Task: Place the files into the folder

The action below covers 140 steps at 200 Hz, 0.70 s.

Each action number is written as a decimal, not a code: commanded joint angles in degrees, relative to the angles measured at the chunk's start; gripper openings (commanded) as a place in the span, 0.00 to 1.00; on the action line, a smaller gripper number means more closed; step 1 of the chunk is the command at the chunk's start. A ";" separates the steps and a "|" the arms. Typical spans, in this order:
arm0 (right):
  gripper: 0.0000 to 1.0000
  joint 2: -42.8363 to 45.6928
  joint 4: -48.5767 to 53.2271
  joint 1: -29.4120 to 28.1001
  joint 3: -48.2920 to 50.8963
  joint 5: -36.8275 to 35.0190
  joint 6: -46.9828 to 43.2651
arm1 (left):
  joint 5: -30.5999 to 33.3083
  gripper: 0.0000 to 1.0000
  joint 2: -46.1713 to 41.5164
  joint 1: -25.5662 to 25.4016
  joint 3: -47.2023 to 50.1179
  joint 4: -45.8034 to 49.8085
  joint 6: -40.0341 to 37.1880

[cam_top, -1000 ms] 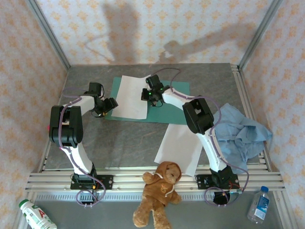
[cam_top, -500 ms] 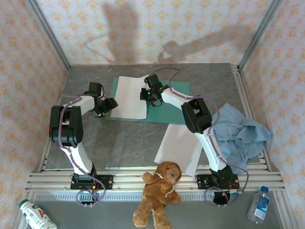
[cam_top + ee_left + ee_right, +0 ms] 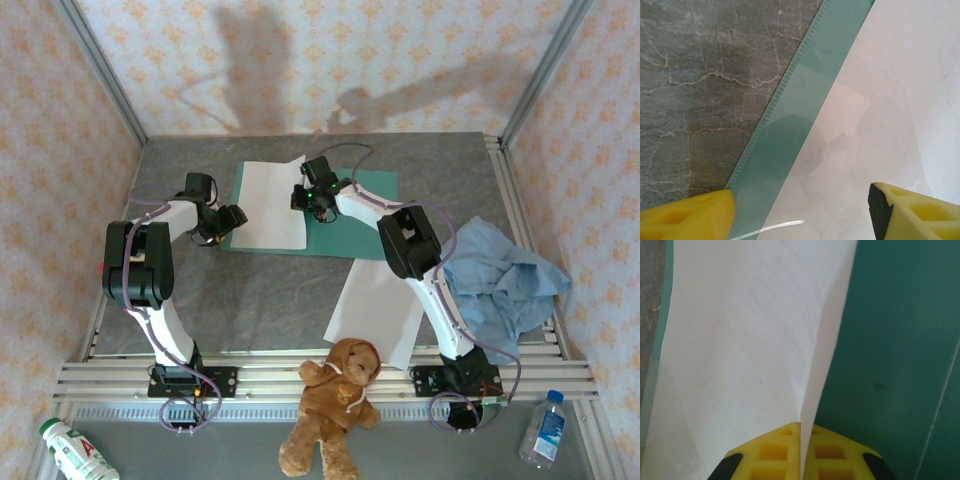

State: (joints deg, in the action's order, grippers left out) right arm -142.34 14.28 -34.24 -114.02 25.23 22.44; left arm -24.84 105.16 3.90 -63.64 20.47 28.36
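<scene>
1. Right wrist view: right tool (image 3: pixel 801 426) is shut on the edge of a sheet (image 3: pixel 750 340). The yellow fingers (image 3: pixel 770 450) pinch it, and that edge is lifted and curled off the folder (image 3: pixel 890 340).
2. Same view: the sheet runs away from the tool. Bare teal card lies to its right, and a strip of desk (image 3: pixel 649 290) shows at upper left.
3. Left wrist view: left tool (image 3: pixel 800 215) is wide, with nothing between its fingers (image 3: pixel 690 215). Below it are the folder's (image 3: pixel 790 135) ribbed edge strip and the sheet (image 3: pixel 890 90) lying over it. Desk (image 3: pixel 700 90) is left of the strip.
4. Top external view: right tool (image 3: pixel 312 198) is at the right edge of the sheet (image 3: pixel 272 205), about mid folder (image 3: pixel 365 215). Left tool (image 3: pixel 222 222) is at the folder's near-left corner.
5. The folder lies flat at the far middle of the desk (image 3: pixel 250 290), and the sheet covers its left part.
6. A second sheet (image 3: pixel 375 305) lies flat on the desk just on the near side of the folder, partly under the right arm.
7. A cloth (image 3: pixel 505 285) is crumpled at the desk's right edge. A teddy (image 3: pixel 335 405) sits on the front rail between the bases.
</scene>
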 commanded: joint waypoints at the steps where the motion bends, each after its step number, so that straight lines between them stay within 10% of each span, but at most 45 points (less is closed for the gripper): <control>1: 0.00 0.28 2.33 -0.53 0.00 -3.18 3.88 | -0.70 0.73 1.80 0.05 1.82 1.70 -0.85; 140: 0.00 3.63 5.41 2.49 1.94 -6.15 4.83 | -0.43 0.72 1.36 0.11 2.64 1.75 -0.89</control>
State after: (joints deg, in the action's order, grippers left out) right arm -141.27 15.00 -33.65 -112.71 22.33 26.17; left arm -26.06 105.16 3.86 -63.16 19.33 28.36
